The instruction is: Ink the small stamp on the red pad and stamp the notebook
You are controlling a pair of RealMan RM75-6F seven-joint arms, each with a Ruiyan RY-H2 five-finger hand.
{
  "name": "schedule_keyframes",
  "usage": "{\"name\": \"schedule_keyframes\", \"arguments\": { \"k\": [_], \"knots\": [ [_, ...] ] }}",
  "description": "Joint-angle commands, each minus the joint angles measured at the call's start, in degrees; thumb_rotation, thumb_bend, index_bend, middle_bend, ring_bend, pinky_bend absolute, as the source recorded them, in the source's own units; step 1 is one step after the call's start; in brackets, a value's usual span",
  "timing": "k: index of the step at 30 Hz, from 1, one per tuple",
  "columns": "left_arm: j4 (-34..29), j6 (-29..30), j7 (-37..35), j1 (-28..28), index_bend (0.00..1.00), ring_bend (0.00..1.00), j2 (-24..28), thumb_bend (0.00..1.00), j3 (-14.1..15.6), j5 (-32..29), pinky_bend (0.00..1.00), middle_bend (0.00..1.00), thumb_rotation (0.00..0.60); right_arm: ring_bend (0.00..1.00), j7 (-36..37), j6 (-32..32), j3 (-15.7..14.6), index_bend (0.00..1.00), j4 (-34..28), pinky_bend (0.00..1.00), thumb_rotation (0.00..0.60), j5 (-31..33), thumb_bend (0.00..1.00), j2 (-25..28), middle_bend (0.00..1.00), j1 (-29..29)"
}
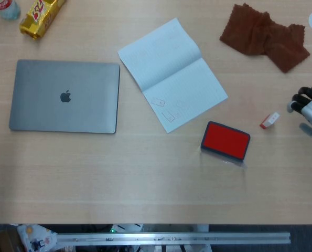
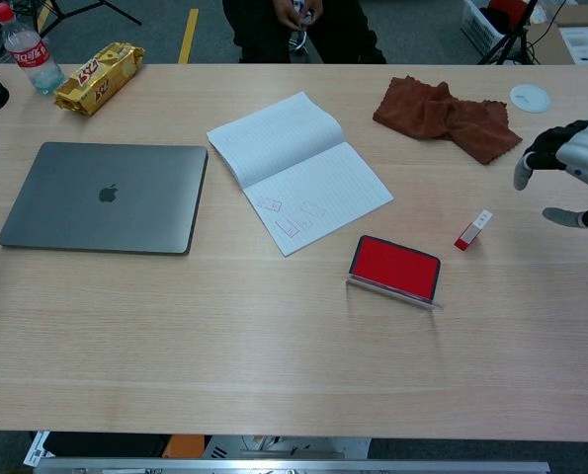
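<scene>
Chest view: pale wood table (image 2: 274, 365), perhaps laminate.

table (image 2: 175, 326): light wood | floor (image 2: 165, 30): grey, yellow line (image 2: 188, 35) | lighting: even

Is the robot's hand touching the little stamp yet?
Apart. The head view shows bare table between the right hand and the small stamp; the chest view shows the same gap, hand open, right of the stamp.
</scene>
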Motion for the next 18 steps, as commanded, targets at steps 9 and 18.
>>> {"name": "schedule_keyframes", "arguments": {
  "k": [9,18],
  "knots": [
    [0.2,-0.1,-0.5,0.1,0.27,0.27,0.3,0.27,-0.1,-0.4,0.26,0.27,0.6,0.28,-4.0,-4.8,-0.4,0.43,5.5,0.33,0.6,2.8,0.24,-6.7,0.41,3.2],
    [0.4,-0.6,-0.4,0.1,0.27,0.27,0.3,0.27,0.0,-0.8,0.26,0.26,0.6,0.29,-5.4,-6.2,-0.7,0.43,8.2,0.33,0.6,4.1,0.24,-10.2,0.41,4.7]
  ]
}}
